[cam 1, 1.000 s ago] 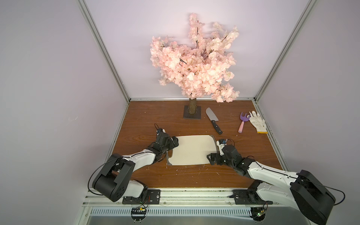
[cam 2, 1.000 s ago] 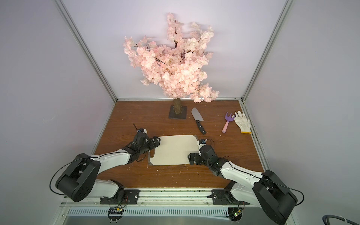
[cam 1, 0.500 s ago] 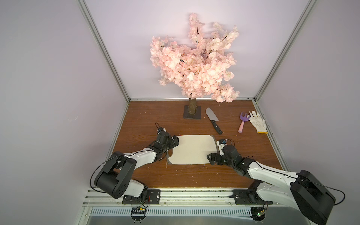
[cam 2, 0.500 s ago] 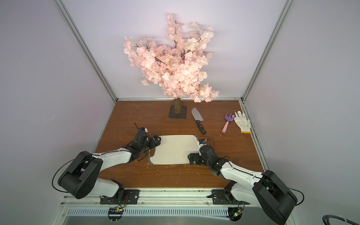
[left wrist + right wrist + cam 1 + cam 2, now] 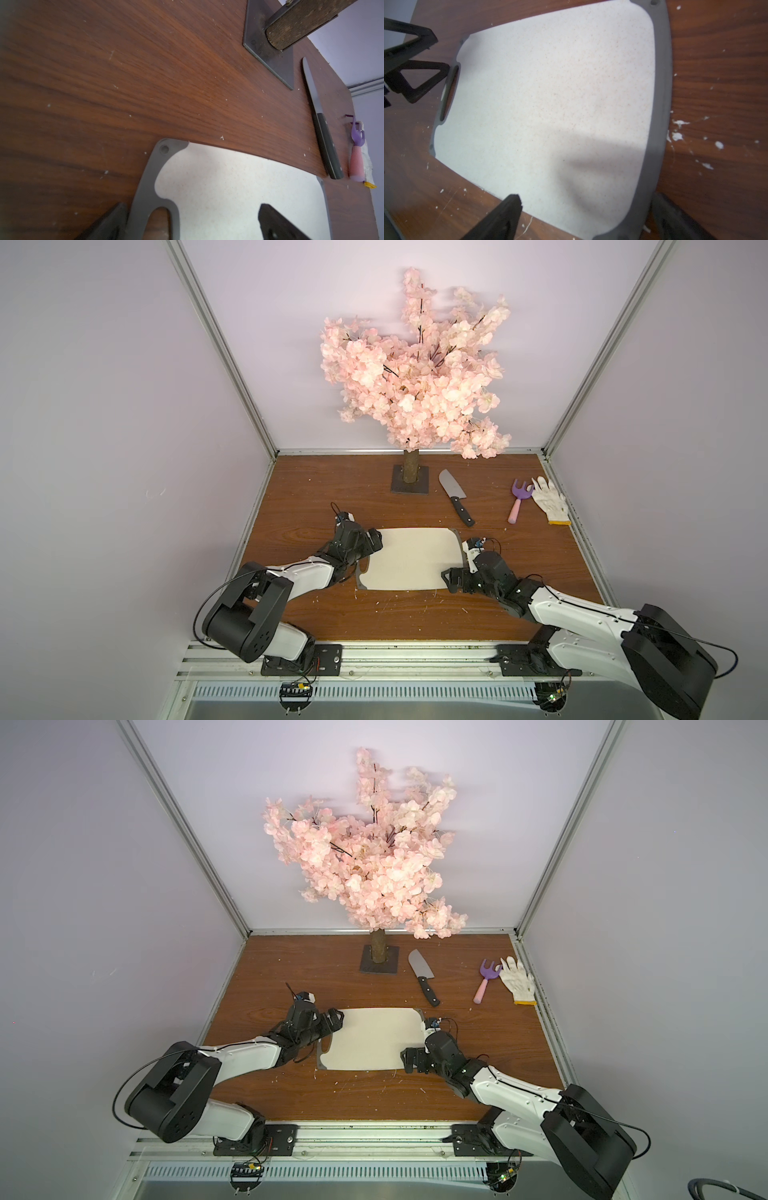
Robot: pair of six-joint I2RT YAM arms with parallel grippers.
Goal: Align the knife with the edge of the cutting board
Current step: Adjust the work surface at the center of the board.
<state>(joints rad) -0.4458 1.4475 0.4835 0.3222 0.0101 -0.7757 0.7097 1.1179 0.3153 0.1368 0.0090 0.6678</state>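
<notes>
Ok so here's where things sit. The knife (image 5: 456,498) is lying flat on the bench (image 5: 316,506), behind the far right corner of the cutting board (image 5: 411,560). It's between the fake blossom tree's base plate (image 5: 410,485) and a purple-and-pink toy fork (image 5: 518,501). The blade points toward the back wall and the handle butt ends near the board's corner without touching it. The whole thing sits slanted to both board edges, so nothing's aligned yet.

Neither tool is at the knife. The left tool (image 5: 368,551) is spread fully wide at the board's cutout end, 1 finger over the board and 1 over bare bench, gripping nothing. The right tool (image 5: 455,574) is just as wide at the opposite end, straddling the near corner, also empty.

Handling-wise, my guess is rigid steel with no give, probably blade-heavy given how broad it is. The blade is thin, slick and flat on the wood, so pinching there looks like a bad plan. The black handle is thicker, so I'd grab across that, close to the blade so it doesn't droop or swing. It'd likely slide fine if nudged too. The right arm looks closer.
</notes>
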